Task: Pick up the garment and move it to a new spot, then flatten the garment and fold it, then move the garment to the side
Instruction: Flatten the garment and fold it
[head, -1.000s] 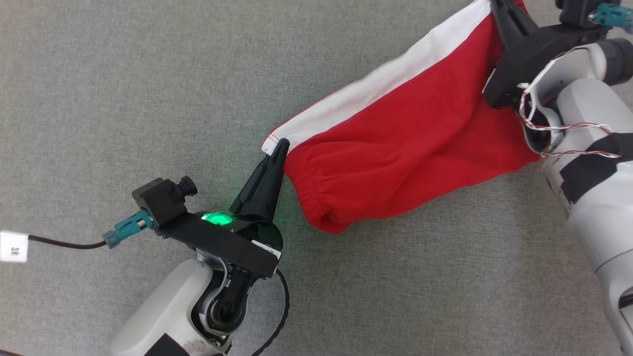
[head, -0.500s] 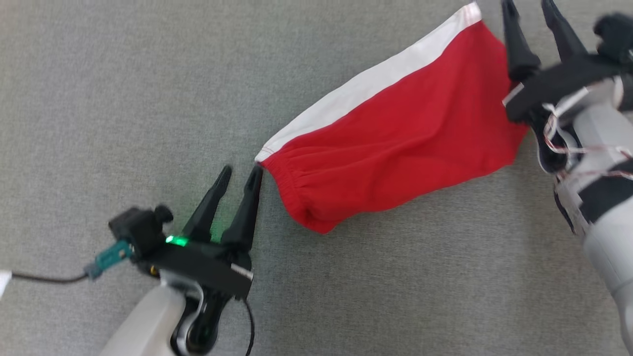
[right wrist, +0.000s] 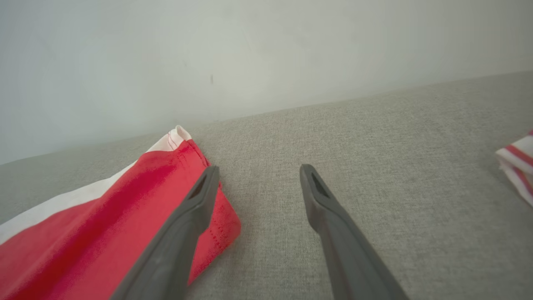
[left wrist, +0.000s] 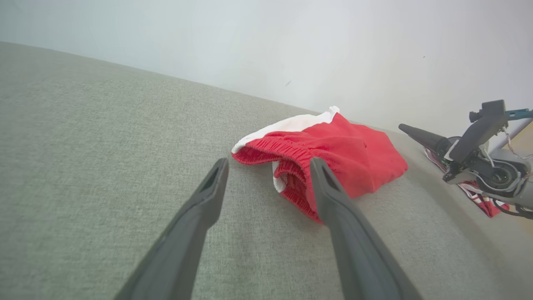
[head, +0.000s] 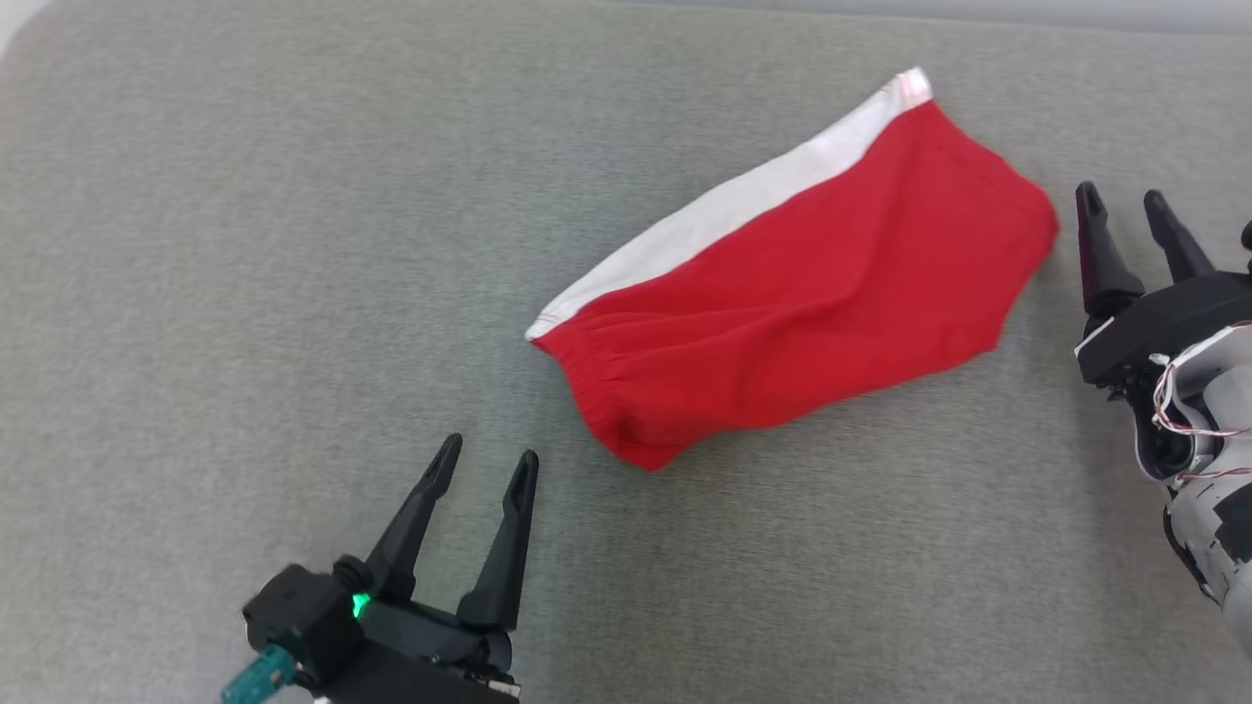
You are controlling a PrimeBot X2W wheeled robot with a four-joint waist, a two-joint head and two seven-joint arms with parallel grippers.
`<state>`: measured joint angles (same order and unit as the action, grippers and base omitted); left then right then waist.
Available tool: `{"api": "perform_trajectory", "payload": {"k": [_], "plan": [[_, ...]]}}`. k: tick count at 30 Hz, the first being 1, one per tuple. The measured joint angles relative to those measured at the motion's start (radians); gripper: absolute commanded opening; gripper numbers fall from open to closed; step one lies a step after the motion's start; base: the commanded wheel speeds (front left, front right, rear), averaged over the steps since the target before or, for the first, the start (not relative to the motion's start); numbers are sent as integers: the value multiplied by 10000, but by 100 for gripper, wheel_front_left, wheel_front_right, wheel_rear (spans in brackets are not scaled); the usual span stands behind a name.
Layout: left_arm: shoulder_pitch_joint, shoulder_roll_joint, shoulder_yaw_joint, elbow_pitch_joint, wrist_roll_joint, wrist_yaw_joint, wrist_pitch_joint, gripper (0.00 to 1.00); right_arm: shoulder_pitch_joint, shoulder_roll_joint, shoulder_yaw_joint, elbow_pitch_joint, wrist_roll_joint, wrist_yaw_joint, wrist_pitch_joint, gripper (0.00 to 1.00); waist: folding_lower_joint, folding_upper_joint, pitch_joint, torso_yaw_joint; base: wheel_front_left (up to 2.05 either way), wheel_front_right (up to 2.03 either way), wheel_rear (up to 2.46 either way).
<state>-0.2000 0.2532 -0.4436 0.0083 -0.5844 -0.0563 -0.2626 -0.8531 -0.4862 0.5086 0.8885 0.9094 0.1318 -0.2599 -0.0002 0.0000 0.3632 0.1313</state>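
The garment (head: 802, 303) is a pair of red shorts with a white side band, folded and lying flat on the grey cloth surface (head: 245, 244). My left gripper (head: 489, 448) is open with nothing in it, a short way from the elastic waistband end (left wrist: 291, 154). In the left wrist view the left gripper (left wrist: 268, 162) points at that waistband. My right gripper (head: 1120, 192) is open and empty, just off the garment's far right corner. In the right wrist view the right gripper (right wrist: 257, 168) has its left finger over the garment's (right wrist: 104, 216) hem corner.
A red-and-white striped cloth (right wrist: 518, 164) lies further right on the surface, also seen past the right arm as the striped cloth (left wrist: 479, 196). A pale wall (left wrist: 291, 41) rises behind the surface's far edge. Bare grey cloth stretches to the left of the garment.
Both grippers have opened, let go of the garment's two ends and drawn back from it. The garment now lies loose on the surface. The head view has also shifted.
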Motion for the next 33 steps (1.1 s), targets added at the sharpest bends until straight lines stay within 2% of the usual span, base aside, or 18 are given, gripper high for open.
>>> {"api": "perform_trajectory", "payload": {"k": [4,11,12,13,14,16,17,26,33], "plan": [[334,-291,119,-127,470,-171,2,100,-123,54,332,449,40,0,153,100,0,0,21,359,0,0,0],[680,-886,261,0,938,-495,2,100,-615,247,1080,1749,-539,0,359,100,0,0,118,1116,0,0,0],[688,-926,282,36,976,-508,2,100,-683,299,1101,1918,-546,0,372,95,0,0,119,1191,0,0,0],[710,-959,301,63,1007,-539,2,100,-742,345,1118,2073,-548,0,395,75,0,0,115,1259,0,0,0],[725,-993,324,92,1034,-581,2,100,-792,391,1137,2245,-550,0,405,48,0,-1,105,1316,0,0,0],[732,-1055,372,140,1083,-585,2,100,-855,483,1193,2435,-560,0,405,5,0,0,53,1380,0,0,0],[735,-1072,399,161,1099,-594,2,100,-859,537,1202,2504,-554,0,397,0,1,0,16,1390,0,0,0],[909,-1106,685,136,1407,-677,0,100,-521,614,681,2332,-33,0,23,0,2,0,-236,986,0,0,0],[1118,-1149,779,104,1536,-683,2,100,824,278,-826,1043,-90,0,-6,0,2,0,-532,387,0,0,0]]}}
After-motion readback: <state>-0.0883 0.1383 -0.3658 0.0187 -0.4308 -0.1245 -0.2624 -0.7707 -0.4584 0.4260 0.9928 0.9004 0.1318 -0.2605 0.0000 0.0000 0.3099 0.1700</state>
